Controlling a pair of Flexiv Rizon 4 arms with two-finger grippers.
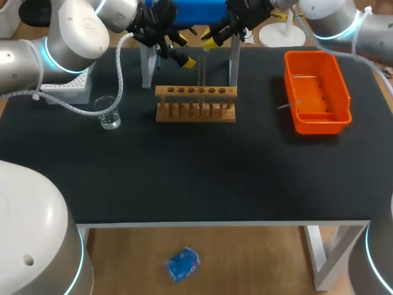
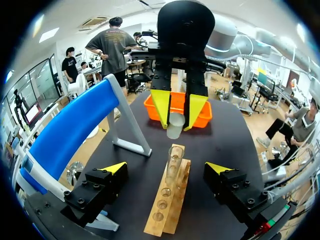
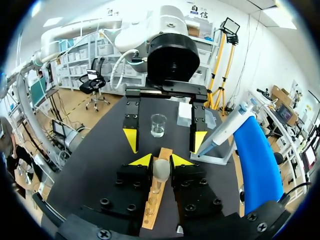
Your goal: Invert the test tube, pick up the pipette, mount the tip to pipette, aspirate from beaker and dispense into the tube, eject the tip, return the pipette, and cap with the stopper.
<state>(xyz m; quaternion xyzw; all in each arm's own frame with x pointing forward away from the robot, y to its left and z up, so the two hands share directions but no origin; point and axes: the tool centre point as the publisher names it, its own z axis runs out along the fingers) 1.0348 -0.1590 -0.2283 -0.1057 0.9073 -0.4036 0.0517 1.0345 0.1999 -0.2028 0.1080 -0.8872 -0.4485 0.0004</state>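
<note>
A glass test tube (image 1: 201,74) stands upright in the wooden rack (image 1: 195,103) at the table's back middle. My right gripper (image 1: 210,40) hangs just above the tube's mouth, shut on a grey stopper (image 3: 161,169) (image 2: 175,125). The tube (image 3: 156,187) shows right under the stopper. My left gripper (image 1: 184,53) hovers open just left of the tube, level with its top; in its own view its fingers straddle the tube (image 2: 175,160) without touching. The blue pipette (image 1: 184,12) (image 2: 70,130) rests on its stand behind the rack. A beaker (image 1: 109,112) of clear liquid stands left of the rack.
An orange bin (image 1: 316,92) sits at the back right with a used tip (image 1: 288,106) in it. A white tip box (image 1: 67,89) stands at the back left under my left arm. The stand's grey legs (image 1: 147,70) rise just behind the rack.
</note>
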